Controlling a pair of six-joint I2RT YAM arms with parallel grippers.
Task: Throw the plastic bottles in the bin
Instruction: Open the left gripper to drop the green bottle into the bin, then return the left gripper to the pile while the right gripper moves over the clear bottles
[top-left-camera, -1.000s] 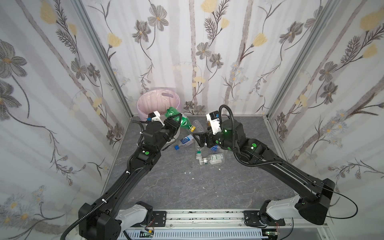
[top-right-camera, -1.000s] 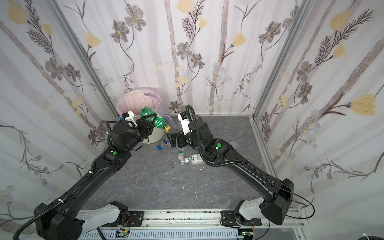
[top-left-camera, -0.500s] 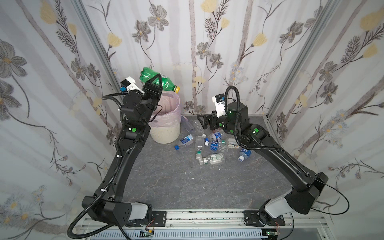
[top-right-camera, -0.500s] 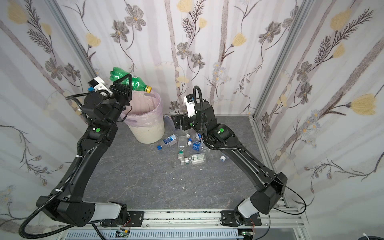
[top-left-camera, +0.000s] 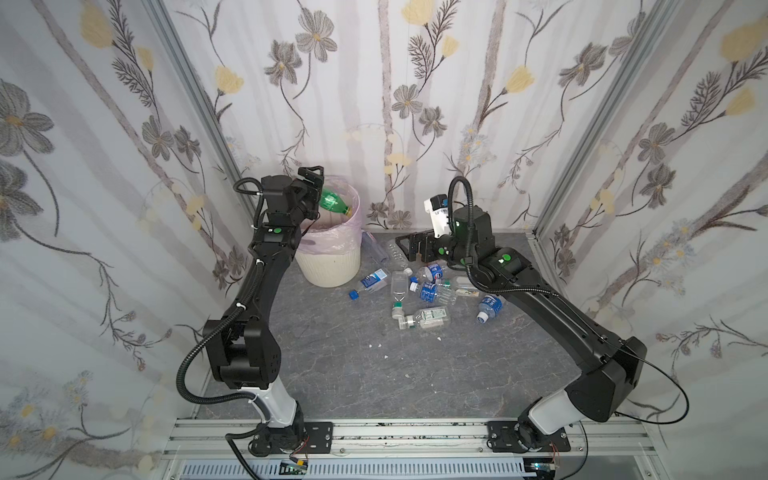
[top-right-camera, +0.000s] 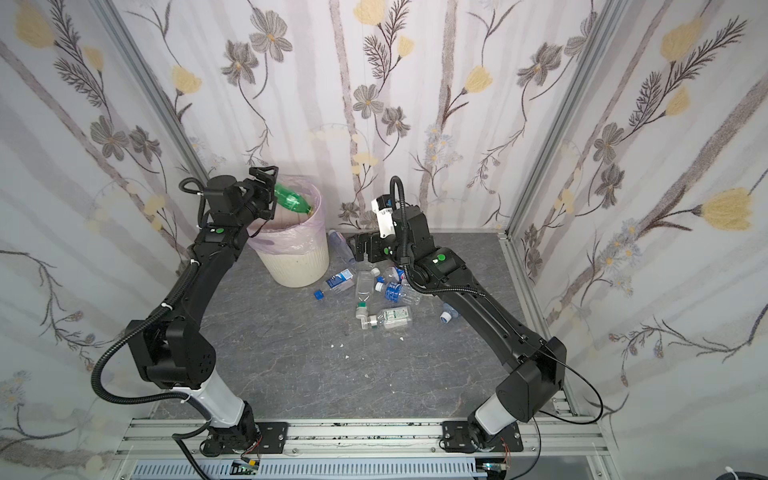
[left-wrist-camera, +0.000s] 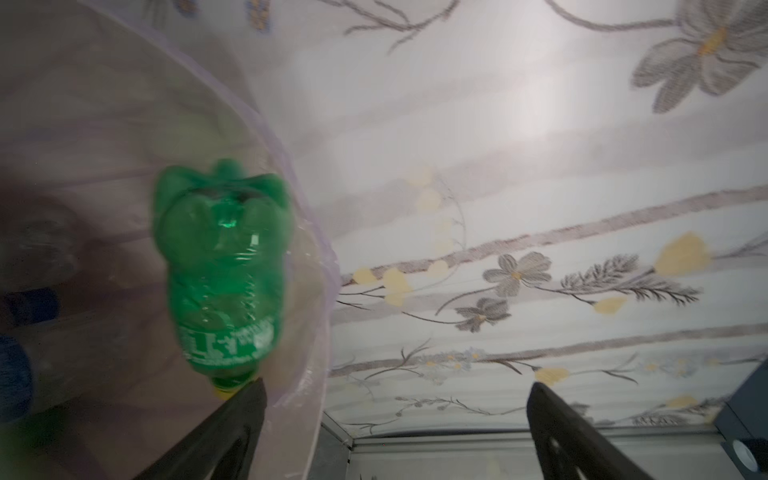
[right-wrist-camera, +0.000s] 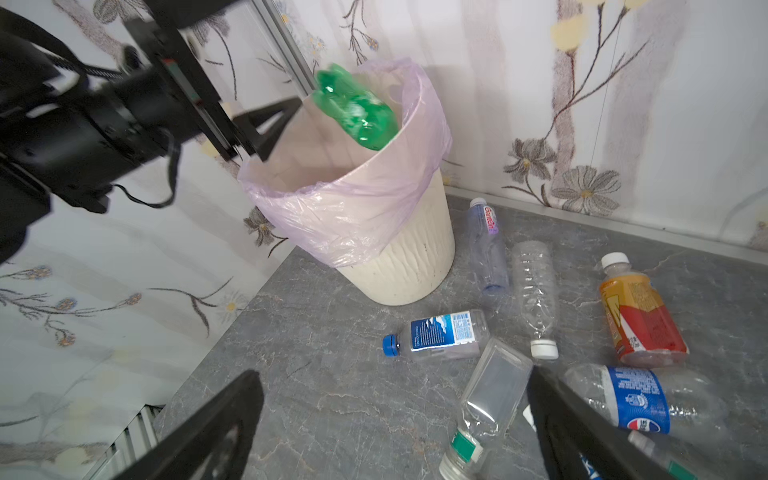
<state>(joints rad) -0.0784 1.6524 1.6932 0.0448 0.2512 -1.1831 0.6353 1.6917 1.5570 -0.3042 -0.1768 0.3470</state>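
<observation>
The green bottle (left-wrist-camera: 224, 270) is showing motion-blurred over the bin (left-wrist-camera: 124, 104); shapes (left-wrist-camera: 29, 307) inside the bin are blurring beyond naming; the right arm (top-right-camera: 490, 316) is partly covering bottles (top-right-camera: 448, 312) beside the bin.

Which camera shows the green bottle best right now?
The right wrist view: the green bottle is tilted over the bin mouth. The left wrist view shows it close but blurred; both top views show it small.

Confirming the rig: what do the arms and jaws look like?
The left arm and right arm are matte black, each with a white segment at the base and green dots near the wrist. Black corrugated cable loops along each. Jaws are black, triangular, open-framed; the right wrist carries a white block.
</observation>
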